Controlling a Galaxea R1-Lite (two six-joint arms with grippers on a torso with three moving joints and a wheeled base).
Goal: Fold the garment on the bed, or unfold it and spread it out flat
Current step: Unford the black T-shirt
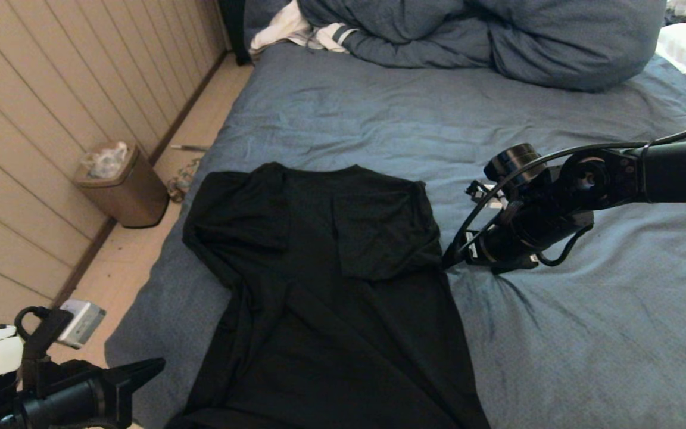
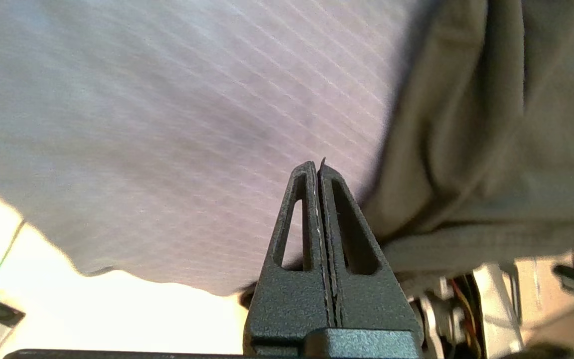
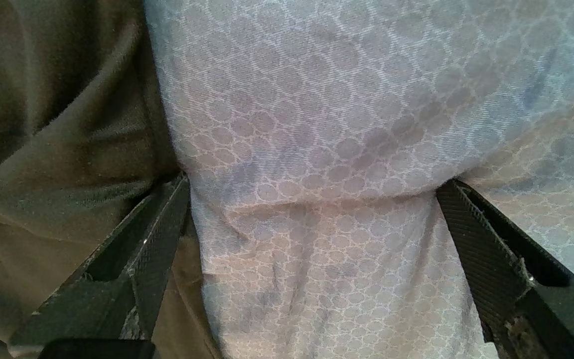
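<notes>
Just beside the garment (image 1: 325, 286), right gripper (image 1: 459, 256) presses the bed (image 1: 587, 333).

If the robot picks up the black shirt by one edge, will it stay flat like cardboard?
Probably not. The shirt already lies in soft folds and wrinkles, so it would likely droop and hang. It looks thin, so probably light. It may drag a bit on the wrinkly sheet.

garment (image 1: 331, 286): 1 | bed (image 1: 587, 333): 1 | duvet (image 1: 498, 36): 1 | bin (image 1: 122, 185): 1 | hands: 2
</notes>
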